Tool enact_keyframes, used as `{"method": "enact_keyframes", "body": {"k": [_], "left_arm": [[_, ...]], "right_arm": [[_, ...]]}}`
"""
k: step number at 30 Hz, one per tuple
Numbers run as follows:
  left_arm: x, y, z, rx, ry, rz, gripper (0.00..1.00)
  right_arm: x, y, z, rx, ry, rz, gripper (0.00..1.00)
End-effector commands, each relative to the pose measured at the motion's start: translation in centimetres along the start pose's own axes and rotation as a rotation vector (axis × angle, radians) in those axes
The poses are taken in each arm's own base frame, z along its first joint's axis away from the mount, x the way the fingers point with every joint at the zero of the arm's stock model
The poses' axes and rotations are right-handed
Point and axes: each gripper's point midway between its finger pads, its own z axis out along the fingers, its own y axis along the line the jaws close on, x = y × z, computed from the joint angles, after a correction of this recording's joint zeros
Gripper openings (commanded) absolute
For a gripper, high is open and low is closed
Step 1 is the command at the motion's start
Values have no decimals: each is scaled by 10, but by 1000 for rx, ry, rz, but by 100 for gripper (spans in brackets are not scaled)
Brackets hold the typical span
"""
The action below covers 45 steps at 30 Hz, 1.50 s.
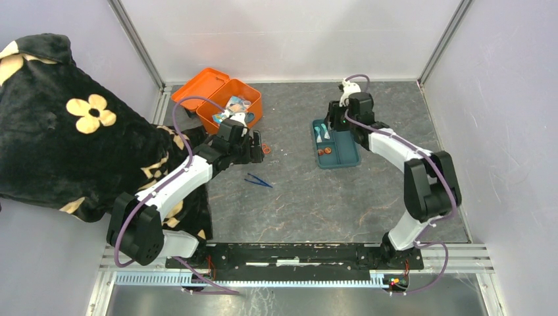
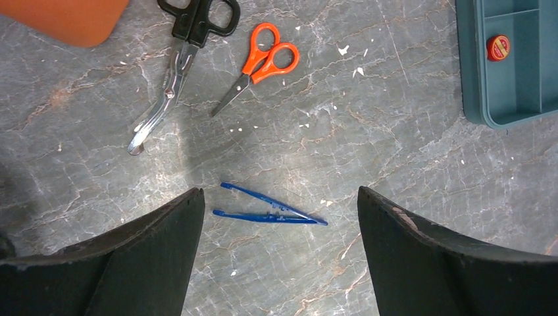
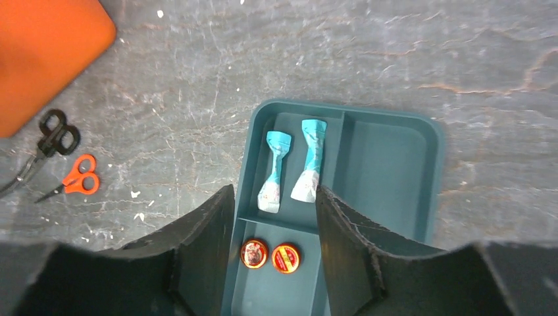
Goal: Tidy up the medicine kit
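Though nothing is gripped, kit (image 1: 201, 87) lies lid-open at far left.
Top: packets inside kit; orange scissors (image 1: 265, 149) just right of it; tweezers (image 1: 258, 180) nearer the bases; tray (image 1: 347, 160) mid-right. L wrist: L gripper (image 2: 279, 194) fingers wide, tweezers on floor between them, untouched; shears (image 2: 177, 72) and scissors beyond; kit corner top-left; tray w/ one tin (image 2: 498, 47) top-right. R wrist: R gripper (image 3: 274, 194) fingers narrower, apart, holding nothing, over tray; two tubes (image 3: 310, 158) in one compartment, two tins in next; kit corner top-left.
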Motion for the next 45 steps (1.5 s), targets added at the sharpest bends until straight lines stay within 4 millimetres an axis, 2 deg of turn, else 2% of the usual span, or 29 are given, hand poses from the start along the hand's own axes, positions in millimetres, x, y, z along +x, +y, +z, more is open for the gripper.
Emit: {"method": "enact_keyframes", "body": {"k": [1,5,9,13,15,18,20,22,24,26,28,32,35,40,45], "left_arm": [[-9,9,-8,-41,-52,16,91],[-22,18,-19,-95,-85,21,91],[-56,20,-48,-132,-203,29,91],[-90,15,-72,-135,-300,8,92],[-103,9,-79,-122,-335,-13,92],[-116,1,-80,-93,-372,-46,92],[-124,-2,-79,-87,-395,-69,94],[-133,4,-73,-71,-396,-117,97],[-138,18,-63,-21,-362,-193,96],[-140,38,-55,-5,-344,-253,95],[-143,53,-57,-38,-356,-256,94],[-142,62,-64,-65,-386,-231,95],[-136,67,-62,-76,-380,-223,95],[-131,76,-64,-116,-385,-209,95],[-130,83,-68,-151,-396,-200,95]], "right_arm": [[-36,-23,-34,69,-134,62,57],[-44,-45,-59,90,-200,154,59],[-44,-64,-75,166,-244,202,59],[-46,-65,-87,167,-277,157,59],[-45,-56,-88,114,-242,104,61],[-39,-29,-87,-38,-229,28,62],[-35,-14,-90,-74,-239,-9,62],[-30,5,-87,-86,-208,-100,63],[-21,34,-84,-121,-167,-197,65],[-7,66,-80,-183,-132,-280,66],[10,101,-77,-266,-99,-344,68],[52,167,-72,-436,-5,-471,69],[84,207,-66,-520,79,-580,69],[119,247,-50,-579,184,-712,69],[148,261,-33,-592,261,-780,68]]}}
